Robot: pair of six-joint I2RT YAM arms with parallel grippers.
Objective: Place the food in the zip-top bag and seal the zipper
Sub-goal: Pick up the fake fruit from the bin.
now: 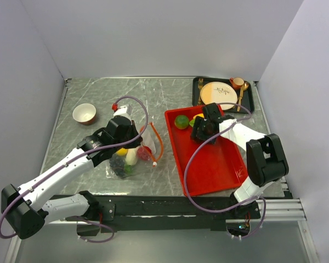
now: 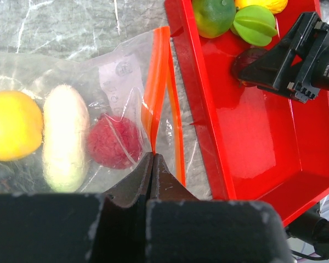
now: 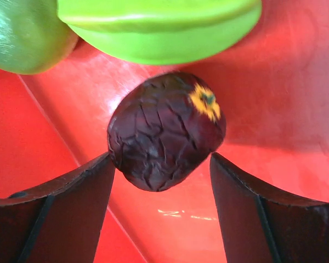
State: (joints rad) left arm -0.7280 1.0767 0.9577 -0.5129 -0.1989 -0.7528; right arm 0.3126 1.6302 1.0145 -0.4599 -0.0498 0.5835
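The clear zip-top bag (image 2: 126,71) lies on the marble table left of the red tray. It holds a yellow fruit (image 2: 11,125), a white vegetable (image 2: 66,142) and a red fruit (image 2: 114,141). My left gripper (image 2: 152,157) is shut on the orange-red zipper (image 2: 160,82) at the bag's mouth. In the tray, my right gripper (image 3: 162,164) stands open around a dark purple fruit (image 3: 164,131). Its left finger touches the fruit; the right finger stands a little off. A round green fruit (image 3: 22,38) and a light green piece (image 3: 159,27) lie just beyond.
The red tray (image 1: 214,164) lies right of centre. Behind it a dark tray carries a cream plate (image 1: 218,92) with gold cutlery and a small cup. A small bowl (image 1: 84,113) stands at the back left. Grey walls close in three sides.
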